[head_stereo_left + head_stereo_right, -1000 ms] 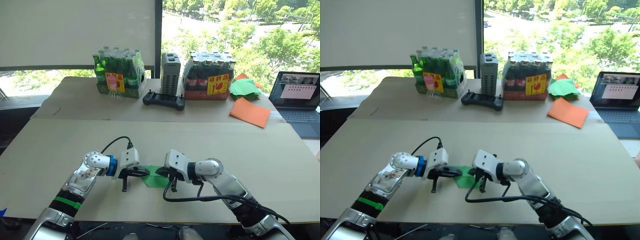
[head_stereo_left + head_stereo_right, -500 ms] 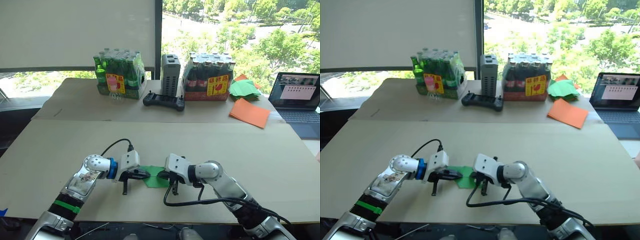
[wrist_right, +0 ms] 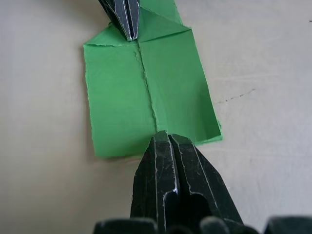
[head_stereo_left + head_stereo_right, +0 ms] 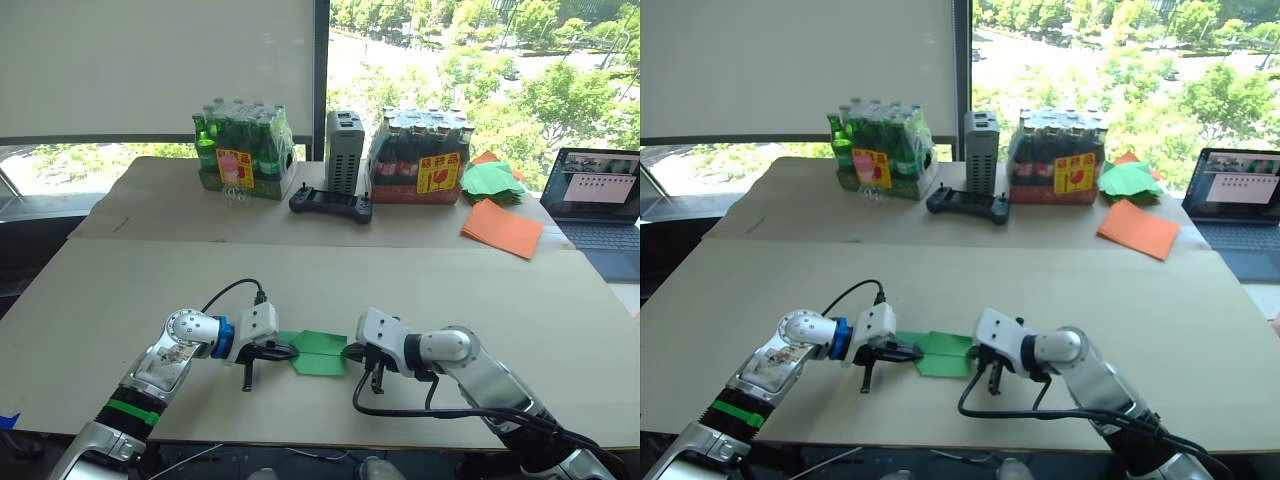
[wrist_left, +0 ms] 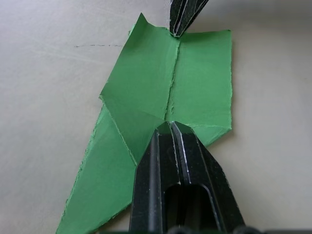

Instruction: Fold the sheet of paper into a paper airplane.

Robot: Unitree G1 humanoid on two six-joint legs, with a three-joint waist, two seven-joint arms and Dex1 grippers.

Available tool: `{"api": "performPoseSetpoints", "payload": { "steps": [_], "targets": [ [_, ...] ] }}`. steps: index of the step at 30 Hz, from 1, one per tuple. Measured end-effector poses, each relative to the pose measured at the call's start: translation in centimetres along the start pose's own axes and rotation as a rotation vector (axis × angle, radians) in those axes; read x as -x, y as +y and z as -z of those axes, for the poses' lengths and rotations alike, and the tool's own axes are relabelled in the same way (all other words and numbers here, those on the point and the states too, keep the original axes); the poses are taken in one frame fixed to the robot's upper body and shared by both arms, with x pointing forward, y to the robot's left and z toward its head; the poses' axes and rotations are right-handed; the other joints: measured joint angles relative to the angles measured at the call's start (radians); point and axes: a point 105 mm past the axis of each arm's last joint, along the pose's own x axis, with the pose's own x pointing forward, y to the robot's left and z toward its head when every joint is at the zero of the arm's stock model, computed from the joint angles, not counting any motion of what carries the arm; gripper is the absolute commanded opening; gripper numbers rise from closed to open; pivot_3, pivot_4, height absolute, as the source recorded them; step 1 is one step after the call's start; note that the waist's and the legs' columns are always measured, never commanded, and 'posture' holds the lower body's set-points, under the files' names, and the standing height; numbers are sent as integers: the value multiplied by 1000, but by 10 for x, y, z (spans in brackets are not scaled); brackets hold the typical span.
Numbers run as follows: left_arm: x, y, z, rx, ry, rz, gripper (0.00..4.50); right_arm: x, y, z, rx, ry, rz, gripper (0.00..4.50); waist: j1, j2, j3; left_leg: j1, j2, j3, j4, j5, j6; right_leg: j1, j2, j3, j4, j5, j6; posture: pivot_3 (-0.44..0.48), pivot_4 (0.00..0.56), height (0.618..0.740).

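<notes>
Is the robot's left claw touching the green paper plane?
Touching. In the left wrist view the left end effector has its shut black tips pressed on the center crease of the paper airplane, with no gap between them.

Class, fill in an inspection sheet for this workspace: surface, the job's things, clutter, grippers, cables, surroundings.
Surface: tan table, bare near the work.
Job's things: green paper airplane lying flat, centre crease running between the two grippers.
Clutter: two bottle packs, grey box, black controller, heap of green papers, orange sheet, all at the far side.
Grippers: left gripper and right gripper, fingers shut, each pressing on one end of the crease.
Cables: black cable looping at the left wrist; another under the right arm.
Surroundings: laptop, window, trees outside.
</notes>
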Motion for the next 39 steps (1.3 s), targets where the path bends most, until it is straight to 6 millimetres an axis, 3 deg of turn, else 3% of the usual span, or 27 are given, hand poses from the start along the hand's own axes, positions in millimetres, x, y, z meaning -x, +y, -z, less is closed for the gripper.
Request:
{"api": "performPoseSetpoints", "payload": {
  "steps": [5,14,18,22,27,31,33,36,39],
  "targets": [
    [0,1,1,-9,9,3,0,5,-1,1,-4,-3,23,28,3,0,0,7,0,0,-2,0,1,8,0,0,-3,-5,8,0,150,740],
    [1,1,0,-17,15,8,0,2,-7,-27,-40,-161,33,28,0,0,1,6,0,0,-2,0,1,7,0,0,-2,-5,8,0,150,740],
    [1,2,-1,-18,15,11,0,1,-8,-25,-42,-156,37,28,0,0,1,6,0,0,-2,-1,1,6,0,0,-2,-5,8,0,150,740],
    [1,2,-1,-18,15,12,0,3,-23,-18,-79,-145,106,28,0,1,2,5,0,0,-2,-1,1,6,0,0,-2,-5,8,0,150,740],
    [1,2,-1,-5,17,15,0,24,-46,-57,-62,-339,185,28,-1,1,2,5,0,0,-3,-1,1,6,0,0,-2,-5,8,0,150,740],
    [1,2,-1,-5,16,19,0,29,-20,-83,-1,-447,59,28,-1,1,2,5,0,0,-4,-1,1,5,0,0,-3,-5,7,0,150,740],
    [1,2,-1,-5,17,18,0,19,-1,-88,43,-435,-14,28,-1,1,2,5,0,0,-4,-1,1,6,0,0,-3,-5,8,0,150,740],
    [1,2,-2,-5,17,17,0,0,20,-76,53,-373,-87,28,-1,1,3,5,0,0,-4,-1,1,5,0,0,-3,-5,8,0,150,740],
    [1,2,-2,-5,17,19,0,-10,21,-59,57,-284,-80,28,-1,1,3,5,0,0,-4,-1,1,5,0,0,-3,-5,8,0,150,740]
  ]
}}
